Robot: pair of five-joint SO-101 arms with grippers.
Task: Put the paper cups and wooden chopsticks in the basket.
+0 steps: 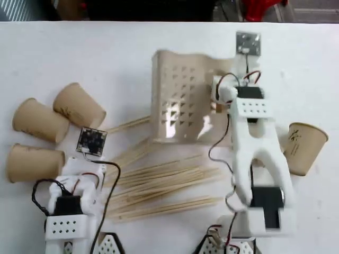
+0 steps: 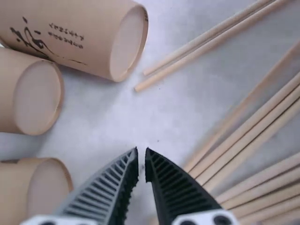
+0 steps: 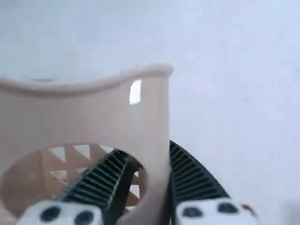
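The basket (image 1: pixel 183 100) lies on its side on the white worktop (image 1: pixel 122 53) at 12 o'clock from the worktop's middle, its latticed wall showing in the high view. The right end effector (image 3: pixel 152 159) is at the basket's 3 o'clock side and grasps its wall. One finger (image 3: pixel 101 180) is inside against the lattice, the other is outside, and the wall is pinched between them.

Three paper cups (image 1: pixel 79 104) lie on their sides in a cluster at 9 o'clock, close together. In the left wrist view their bases are turned toward that arm. A fourth cup (image 1: pixel 304 147) lies alone at 3 o'clock, just beside the right arm and well apart from the others.

The wooden chopsticks (image 1: pixel 164 185) lie loose on the worktop at 6 o'clock from the basket, spread in a rough fan of near-parallel sticks. A few reach up toward the basket's 7 o'clock corner.

The left end effector (image 2: pixel 141 161) hangs over bare worktop between the three cups and the chopsticks. Its jaws are clenched almost together with nothing between them.
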